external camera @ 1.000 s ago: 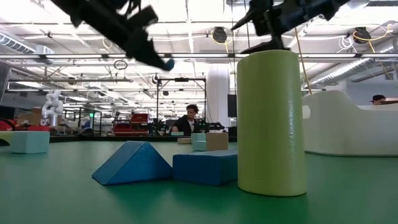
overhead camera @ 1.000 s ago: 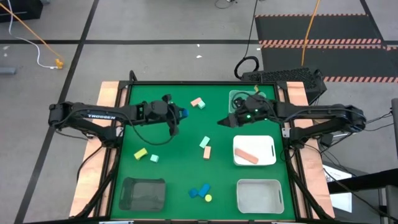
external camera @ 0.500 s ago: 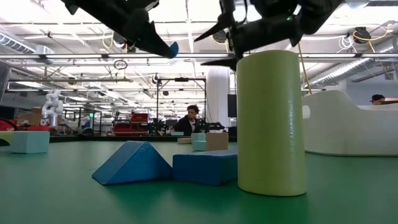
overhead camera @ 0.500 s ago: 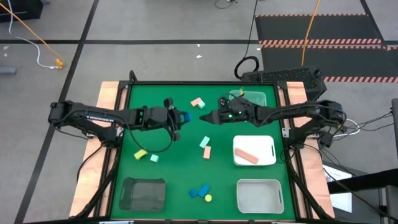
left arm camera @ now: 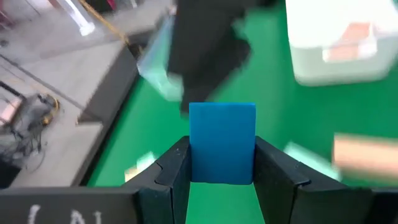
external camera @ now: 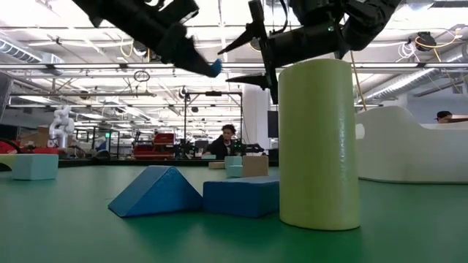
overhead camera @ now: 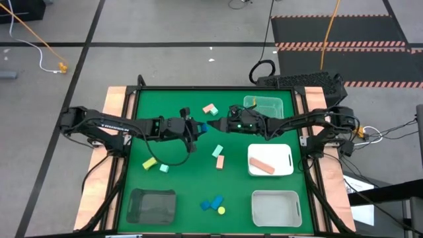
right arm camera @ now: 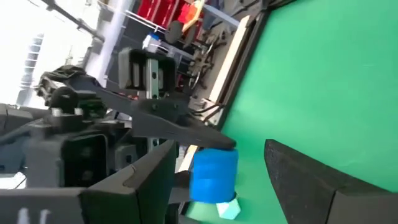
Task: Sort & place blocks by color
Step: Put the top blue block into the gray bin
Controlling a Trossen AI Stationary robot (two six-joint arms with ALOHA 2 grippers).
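From above: both arms meet mid-table, far half. Left gripper holds a blue block out toward the right gripper, looks like a handoff so the block can reach the right arm's side. White tray w/ a pink bar sits right; clear tray far right, another white tray near right, dark tray near left. Other blocks scattered on the green mat.

Low view: the two grippers are up in the air, tips nearly touching; right one's fingers spread wide, top & bottom prongs open around the block's edge. Up close stand a yellow-green cylinder, blue wedge, blue bar.

Left wrist: fingers clamped on both sides of the blue block, block sticking out past the tips, so there's room for the other gripper to grab it.

Right wrist: its own fingers gape wide, block sits between & beyond them, not yet touched. Both arms stretched nearly flat, level w/ each other.
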